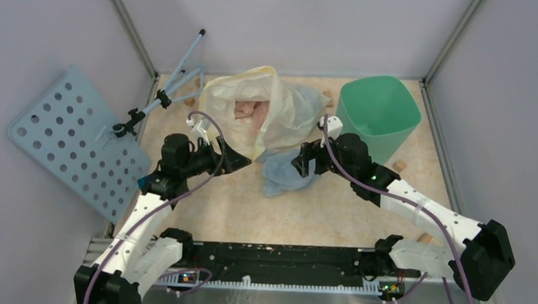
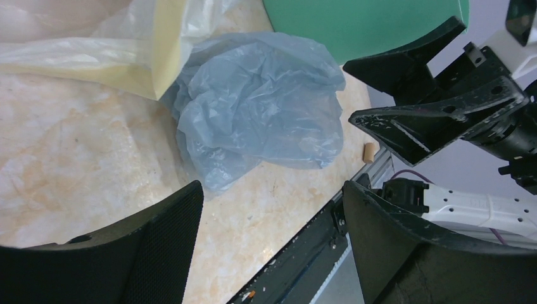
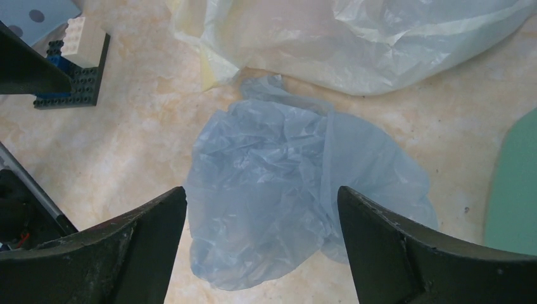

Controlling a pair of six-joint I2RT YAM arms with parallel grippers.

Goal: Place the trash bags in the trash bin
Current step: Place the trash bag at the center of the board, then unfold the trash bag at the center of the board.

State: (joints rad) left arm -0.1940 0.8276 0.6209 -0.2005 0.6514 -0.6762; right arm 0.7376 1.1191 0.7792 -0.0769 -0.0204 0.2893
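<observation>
The pale-blue crinkly trash bag [image 1: 284, 172] lies crumpled on the table between my two grippers. It also shows in the left wrist view [image 2: 259, 107] and the right wrist view [image 3: 285, 190]. The mint-green trash bin [image 1: 377, 114] stands upright at the back right, seemingly empty; its wall shows in both wrist views [image 2: 367, 25] [image 3: 516, 183]. My left gripper [image 1: 244, 159] [image 2: 272, 190] is open and empty, just left of the bag. My right gripper [image 1: 303, 162] [image 3: 261, 190] is open, its fingers straddling the bag from above without touching it.
A whitish bag with a yellow rim [image 1: 261, 104] [image 2: 126, 44] [image 3: 354, 38] lies open behind the blue bag, touching it. A pale-blue perforated board [image 1: 68, 136] and a thin stand [image 1: 166, 96] lean at the left wall. Small wooden blocks [image 1: 401, 164] [image 2: 368, 152] lie near the bin.
</observation>
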